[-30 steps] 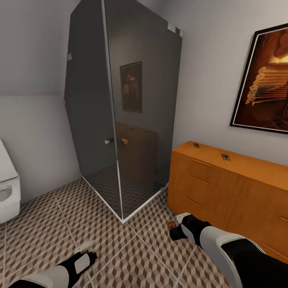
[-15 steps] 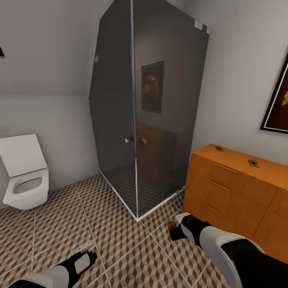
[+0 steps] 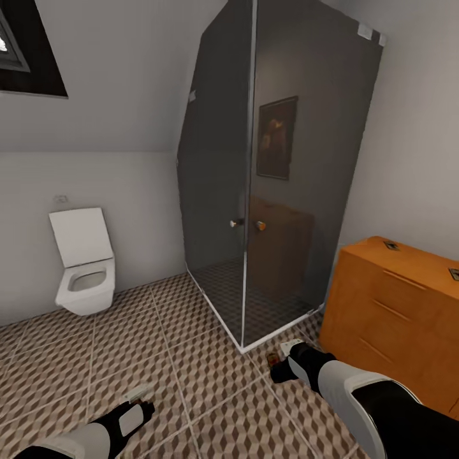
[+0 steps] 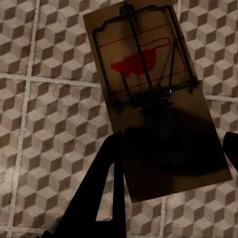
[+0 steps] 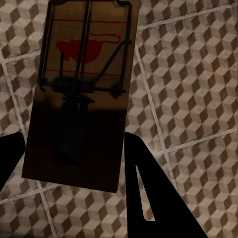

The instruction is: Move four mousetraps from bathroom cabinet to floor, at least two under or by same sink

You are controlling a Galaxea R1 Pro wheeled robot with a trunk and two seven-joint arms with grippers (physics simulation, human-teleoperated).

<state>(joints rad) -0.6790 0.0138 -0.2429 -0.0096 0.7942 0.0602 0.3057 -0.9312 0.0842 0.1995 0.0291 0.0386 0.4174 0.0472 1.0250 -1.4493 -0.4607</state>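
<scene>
each wrist view shows a trap held between dark jaws over the floor (image 3: 191, 370): the left gripper (image 4: 168, 163) grasping the left trap (image 4: 153, 94), the right gripper (image 5: 74, 163) grasping the right trap (image 5: 82, 89). the head view adds a toilet (image 3: 83, 268), shower (image 3: 274, 178) and orange cabinet (image 3: 395, 306).

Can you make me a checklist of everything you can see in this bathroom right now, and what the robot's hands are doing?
Surface: bathroom floor, cube-patterned tiles.
Job's things: one mousetrap in the left hand; another mousetrap in the right hand. Two small dark things lie on the orange-brown cabinet, too small to identify.
Clutter: nothing seen.
Hands: each shut on its mousetrap, held above the floor.
Cables: nothing seen.
Surroundings: dark glass shower cabin, white toilet with lid up, dark window.
</scene>
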